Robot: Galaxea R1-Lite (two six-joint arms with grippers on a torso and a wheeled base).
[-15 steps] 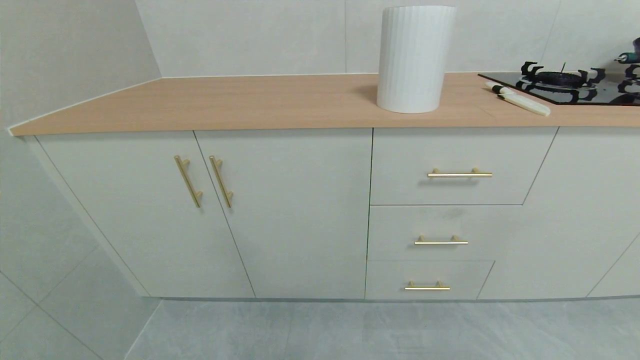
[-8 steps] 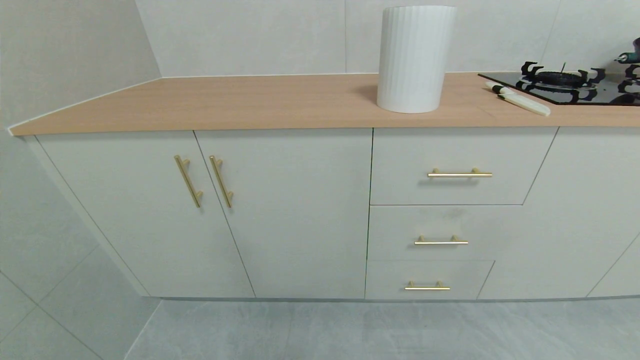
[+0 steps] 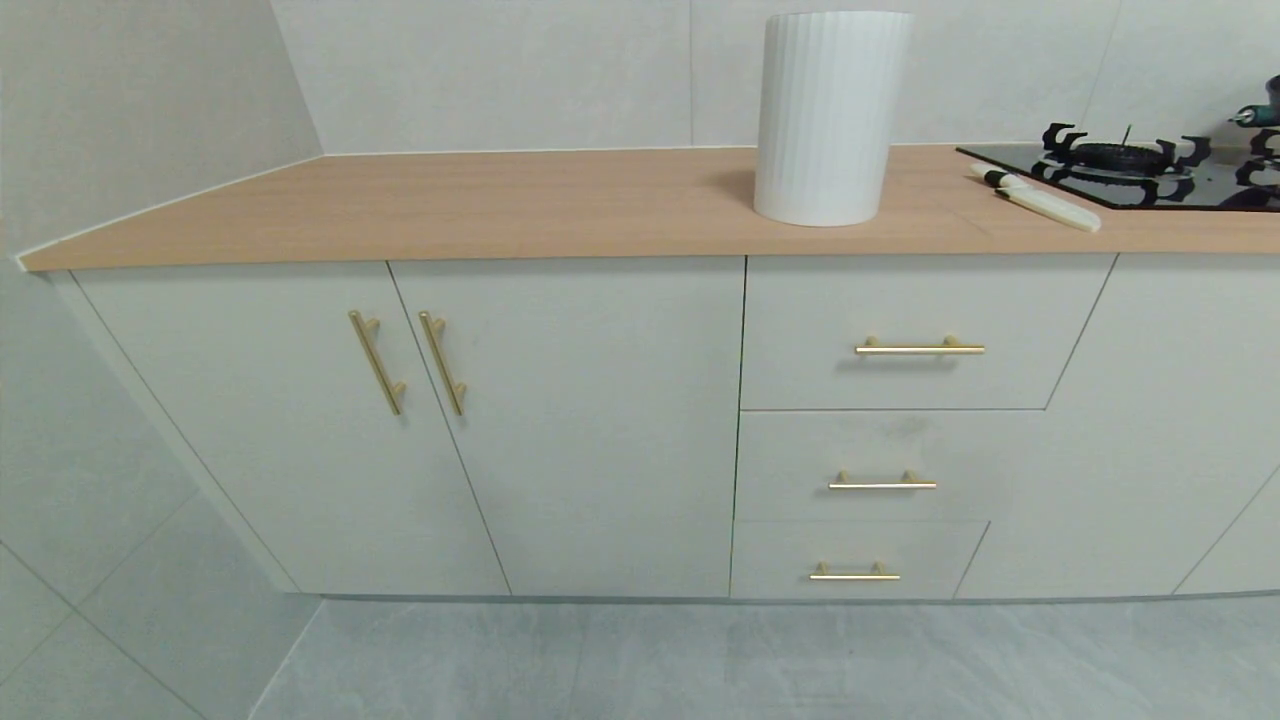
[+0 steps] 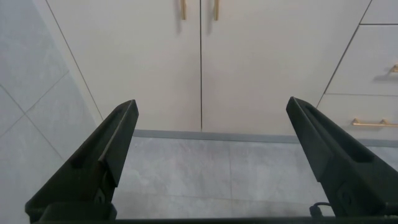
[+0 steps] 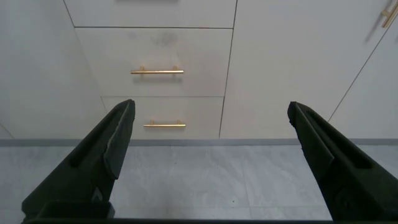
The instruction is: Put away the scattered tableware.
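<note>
Watching the past second, you lowered and turned only the right gripper: left gripper (image 4: 211,107) and right gripper (image 5: 211,107) hung wide open and empty, the white utensil (image 3: 1040,203) lay untouched upper right on the countertop (image 3: 500,205).

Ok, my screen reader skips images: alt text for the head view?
A white ribbed container stands on a wooden countertop, with a pale utensil lying beside a black hob. Below are two closed cabinet doors and three closed drawers.

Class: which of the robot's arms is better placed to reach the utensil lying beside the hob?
Right, probably. The utensil lies far right on the counter, and the right gripper faces the drawers on that side.
</note>
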